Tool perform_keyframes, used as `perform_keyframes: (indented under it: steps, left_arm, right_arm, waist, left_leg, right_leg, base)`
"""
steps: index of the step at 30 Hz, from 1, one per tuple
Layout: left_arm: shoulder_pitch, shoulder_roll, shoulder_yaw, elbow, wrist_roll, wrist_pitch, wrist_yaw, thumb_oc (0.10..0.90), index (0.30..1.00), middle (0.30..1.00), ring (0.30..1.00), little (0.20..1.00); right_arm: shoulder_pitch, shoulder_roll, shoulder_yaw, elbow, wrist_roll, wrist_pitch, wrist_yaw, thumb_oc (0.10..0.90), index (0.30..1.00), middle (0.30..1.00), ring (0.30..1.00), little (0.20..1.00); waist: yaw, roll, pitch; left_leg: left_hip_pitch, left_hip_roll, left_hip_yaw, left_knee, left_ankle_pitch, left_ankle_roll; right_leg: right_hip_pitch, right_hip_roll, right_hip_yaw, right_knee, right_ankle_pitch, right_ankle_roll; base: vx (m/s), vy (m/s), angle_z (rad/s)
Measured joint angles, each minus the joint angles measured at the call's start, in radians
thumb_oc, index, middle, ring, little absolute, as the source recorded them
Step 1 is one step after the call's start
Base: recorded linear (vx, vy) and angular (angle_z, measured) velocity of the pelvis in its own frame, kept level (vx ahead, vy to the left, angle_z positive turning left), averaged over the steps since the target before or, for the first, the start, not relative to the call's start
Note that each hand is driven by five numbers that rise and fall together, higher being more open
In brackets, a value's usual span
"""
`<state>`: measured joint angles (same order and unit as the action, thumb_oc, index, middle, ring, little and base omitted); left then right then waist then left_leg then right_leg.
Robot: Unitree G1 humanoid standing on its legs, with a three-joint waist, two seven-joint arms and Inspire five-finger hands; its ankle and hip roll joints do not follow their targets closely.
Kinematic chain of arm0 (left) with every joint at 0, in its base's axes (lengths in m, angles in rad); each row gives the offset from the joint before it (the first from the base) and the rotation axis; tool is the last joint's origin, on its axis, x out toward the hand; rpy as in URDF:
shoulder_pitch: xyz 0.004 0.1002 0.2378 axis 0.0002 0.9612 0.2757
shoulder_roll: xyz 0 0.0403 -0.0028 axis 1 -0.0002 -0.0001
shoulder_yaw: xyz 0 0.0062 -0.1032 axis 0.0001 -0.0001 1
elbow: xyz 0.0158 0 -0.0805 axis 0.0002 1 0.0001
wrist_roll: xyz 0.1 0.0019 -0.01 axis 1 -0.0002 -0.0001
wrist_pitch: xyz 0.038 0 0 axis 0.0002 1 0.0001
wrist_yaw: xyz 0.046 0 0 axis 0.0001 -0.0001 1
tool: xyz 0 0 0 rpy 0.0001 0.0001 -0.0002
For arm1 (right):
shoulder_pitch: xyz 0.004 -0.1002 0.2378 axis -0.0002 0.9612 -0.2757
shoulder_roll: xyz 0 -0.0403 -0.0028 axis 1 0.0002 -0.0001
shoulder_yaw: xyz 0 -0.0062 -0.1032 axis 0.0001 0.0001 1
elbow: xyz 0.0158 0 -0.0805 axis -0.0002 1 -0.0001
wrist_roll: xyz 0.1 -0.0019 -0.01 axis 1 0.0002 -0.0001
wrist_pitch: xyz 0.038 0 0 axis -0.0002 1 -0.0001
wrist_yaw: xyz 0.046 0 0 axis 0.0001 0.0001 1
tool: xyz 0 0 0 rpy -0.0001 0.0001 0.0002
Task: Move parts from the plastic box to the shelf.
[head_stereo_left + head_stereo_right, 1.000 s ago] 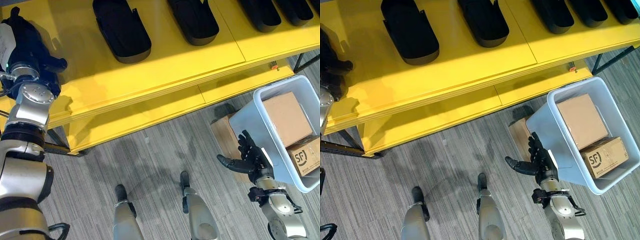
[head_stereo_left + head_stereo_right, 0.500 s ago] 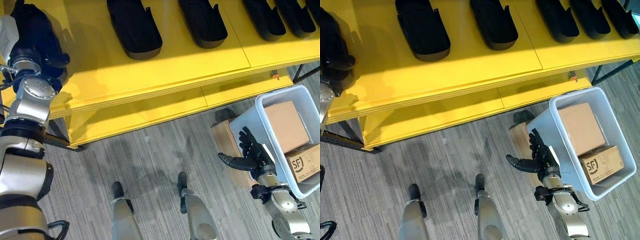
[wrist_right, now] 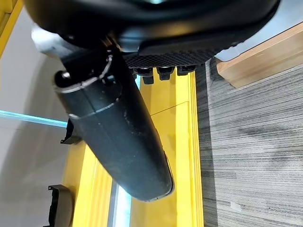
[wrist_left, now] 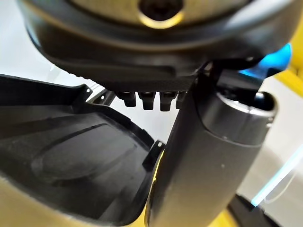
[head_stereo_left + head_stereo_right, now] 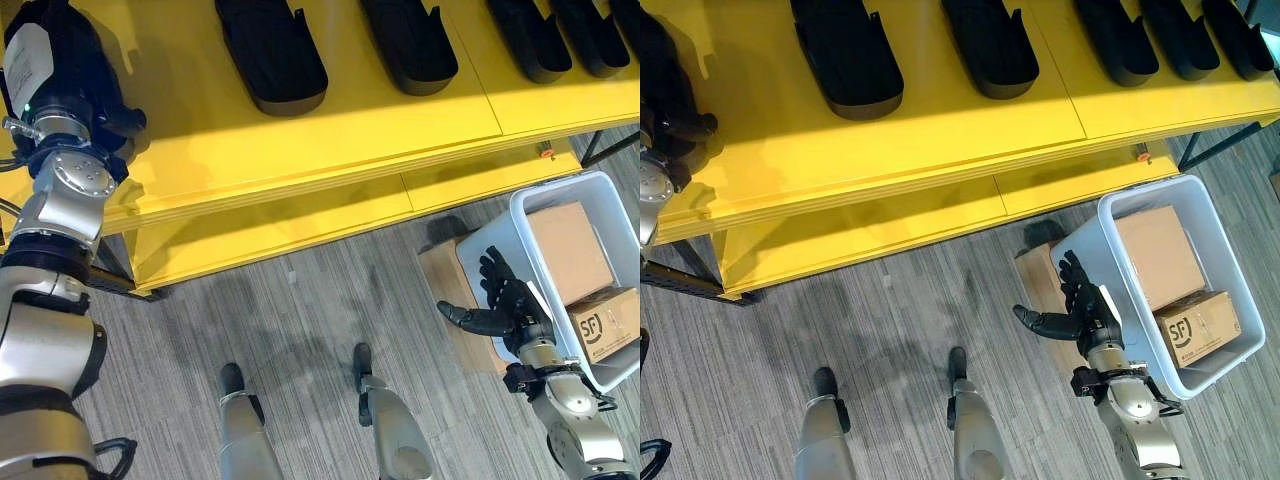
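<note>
On the floor at the robot's right stands a pale grey plastic box (image 5: 520, 215) with an open top. Inside it lie two brown cardboard cartons: a plain one (image 5: 567, 250) toward the shelf and a printed one (image 5: 605, 325) nearer the robot, the two touching. A brown cardboard carton stands on the grey striped carpet floor (image 5: 300, 320) against the box's left wall.

The right robot hand (image 5: 505, 310) hangs just beside that left wall, outside the box, with its fingers straight and spread and its thumb extended toward the robot's left. It holds nothing.

Ahead stands a yellow two-level shelf (image 5: 350, 140). On its upper level rest several black moulded plastic parts (image 5: 272, 50), elongated and tray-like, set apart in a row. The lower level shows bare yellow board.

The left robot hand (image 5: 60, 70) sits at the far left end of the upper level. Its wrist view shows a black moulded part (image 4: 71, 161) directly below the palm; the fingers are not closed on it.
</note>
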<state>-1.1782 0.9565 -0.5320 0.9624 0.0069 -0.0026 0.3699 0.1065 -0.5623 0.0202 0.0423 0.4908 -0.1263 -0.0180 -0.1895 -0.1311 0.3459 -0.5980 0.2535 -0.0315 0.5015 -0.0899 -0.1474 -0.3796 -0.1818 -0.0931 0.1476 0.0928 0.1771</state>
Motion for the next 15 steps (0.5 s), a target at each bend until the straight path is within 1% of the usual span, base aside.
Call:
perform_keyframes:
  steps: [1, 4, 8, 10, 11, 12, 13, 15]
  left_arm:
    - [-0.010, 0.003, -0.022, 0.001, 0.011, 0.002, -0.013, 0.900, 1.000, 1.000, 1.000, 1.000]
    - [-0.024, 0.006, -0.028, 0.001, 0.043, 0.002, -0.032, 0.900, 1.000, 1.000, 1.000, 1.000]
    - [-0.047, 0.034, -0.102, 0.005, 0.122, 0.005, -0.060, 0.900, 1.000, 1.000, 1.000, 1.000]
    - [-0.063, 0.045, -0.133, 0.003, 0.137, 0.003, -0.075, 0.900, 1.000, 1.000, 1.000, 1.000]
    - [-0.064, 0.048, -0.134, -0.001, 0.143, 0.002, -0.077, 0.900, 1.000, 1.000, 1.000, 1.000]
    - [-0.065, 0.048, -0.134, -0.001, 0.158, 0.001, -0.080, 0.900, 1.000, 1.000, 1.000, 1.000]
    - [-0.065, 0.048, -0.134, -0.001, 0.159, 0.001, -0.083, 0.900, 1.000, 1.000, 1.000, 1.000]
    - [-0.068, 0.048, -0.134, -0.004, 0.164, 0.001, -0.097, 0.900, 1.000, 1.000, 1.000, 1.000]
  right_arm:
    - [0.004, -0.001, -0.003, 0.000, 0.000, 0.000, 0.000, 0.900, 1.000, 1.000, 1.000, 1.000]
    - [0.003, -0.003, -0.004, 0.000, 0.000, 0.000, 0.000, 0.900, 1.000, 1.000, 1.000, 1.000]
    - [0.002, -0.003, -0.012, 0.000, -0.001, 0.000, 0.002, 0.900, 1.000, 1.000, 1.000, 1.000]
    - [0.004, -0.004, -0.022, 0.000, -0.003, 0.000, 0.003, 0.900, 1.000, 1.000, 1.000, 1.000]
    - [0.003, -0.004, -0.028, 0.000, -0.004, 0.000, 0.004, 0.900, 1.000, 1.000, 1.000, 1.000]
    - [0.003, -0.003, -0.033, 0.000, -0.007, 0.000, 0.005, 0.900, 1.000, 1.000, 1.000, 1.000]
    - [0.003, -0.005, -0.033, -0.001, -0.008, 0.000, 0.005, 0.900, 1.000, 1.000, 1.000, 1.000]
    - [0.003, -0.009, -0.036, -0.002, -0.009, -0.001, 0.007, 0.900, 1.000, 1.000, 1.000, 1.000]
  waist:
    - [-0.001, 0.000, 0.000]
    - [-0.002, 0.000, 0.000]
    - [-0.001, 0.000, 0.000]
    - [-0.001, 0.000, 0.000]
    - [0.000, 0.000, 0.000]
    - [0.001, 0.000, 0.000]
    - [0.000, 0.000, 0.000]
    - [-0.001, 0.000, -0.001]
  left_leg:
    - [-0.003, -0.002, 0.001, 0.003, -0.001, 0.002]
    - [-0.012, -0.003, 0.002, 0.017, -0.009, 0.005]
    - [-0.020, -0.009, 0.007, 0.024, -0.014, 0.007]
    - [-0.033, -0.010, 0.007, 0.036, -0.018, 0.010]
    - [-0.037, -0.012, 0.008, 0.041, -0.021, 0.012]
    - [-0.039, -0.012, 0.009, 0.048, -0.021, 0.012]
    - [-0.039, -0.012, 0.010, 0.052, -0.034, 0.015]
    - [-0.043, -0.014, 0.014, 0.060, -0.039, 0.017]
  right_leg:
    - [-0.002, -0.002, 0.001, 0.000, 0.000, 0.001]
    - [-0.006, -0.004, 0.002, 0.001, 0.001, 0.002]
    - [-0.017, -0.010, 0.004, 0.006, 0.001, 0.002]
    - [-0.026, -0.012, 0.005, 0.009, 0.001, 0.002]
    - [-0.029, -0.014, 0.006, 0.011, 0.000, 0.002]
    - [-0.031, -0.014, 0.010, 0.013, 0.004, 0.011]
    - [-0.028, -0.015, 0.005, 0.011, -0.008, -0.001]
    - [-0.030, -0.019, 0.007, 0.011, -0.008, 0.002]
  base:
    - [0.00, 0.000, 0.00]
    - [0.01, 0.016, -0.02]
    - [0.00, 0.007, -0.01]
    - [0.00, 0.000, 0.00]
    - [0.00, 0.021, -0.03]
    - [0.09, 0.014, -0.01]
    - [0.09, 0.009, -0.03]
    - [0.00, 0.000, -0.02]
